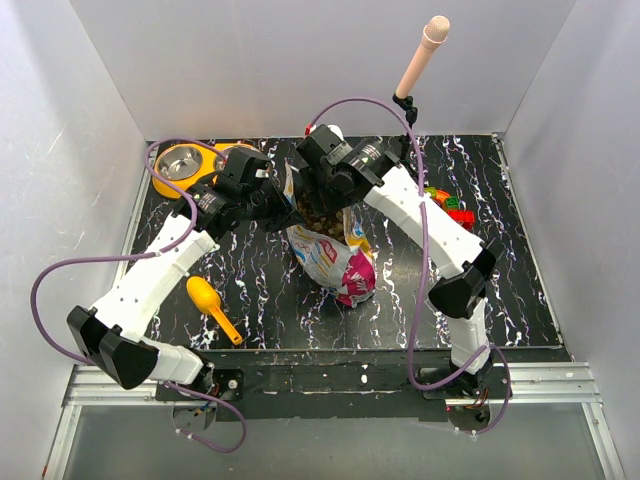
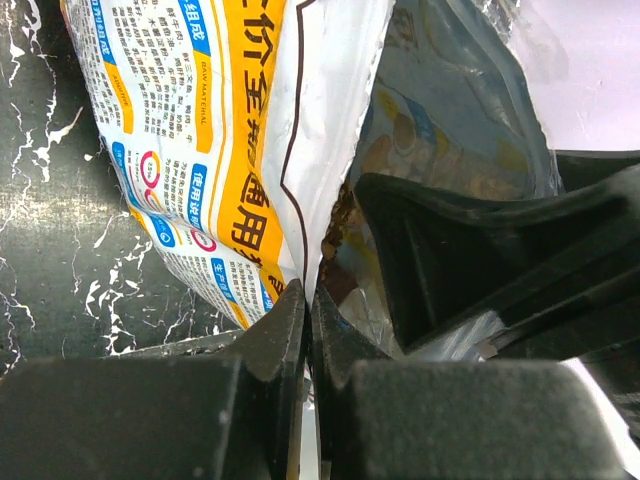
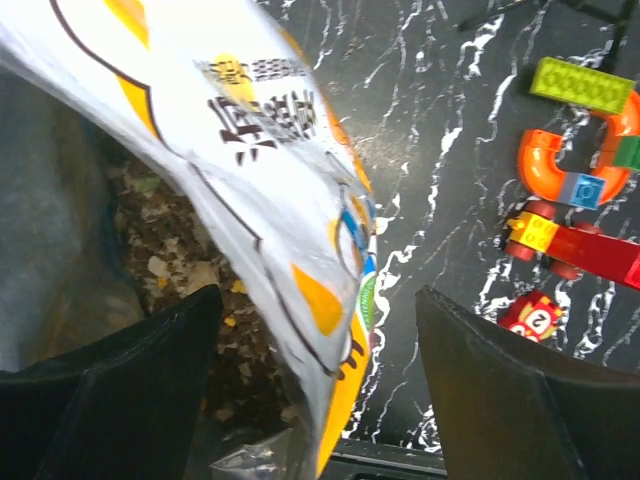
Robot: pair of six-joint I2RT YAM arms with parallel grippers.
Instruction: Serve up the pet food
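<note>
The printed white-yellow-pink bag (image 1: pixel 335 262) stands open at the table's middle, with brown kibble (image 1: pixel 318 212) showing in its mouth. My left gripper (image 1: pixel 284 207) is shut on the bag's left rim; in the left wrist view its fingers (image 2: pixel 280 330) pinch the bag's edge (image 2: pixel 300 200), and a little kibble (image 2: pixel 340 225) shows inside. My right gripper (image 1: pixel 330 203) is open and straddles the bag's right wall (image 3: pixel 250 170): one finger (image 3: pixel 130 380) is inside, over the kibble (image 3: pixel 190 290), and the other (image 3: pixel 520 390) is outside.
A yellow scoop (image 1: pixel 212 306) lies at the front left. A steel bowl (image 1: pixel 183 163) in an orange holder sits at the back left. Colourful toy bricks (image 1: pixel 447 205) lie at the right, also in the right wrist view (image 3: pixel 580 190). A pink-tipped pole (image 1: pixel 421 58) stands at the back.
</note>
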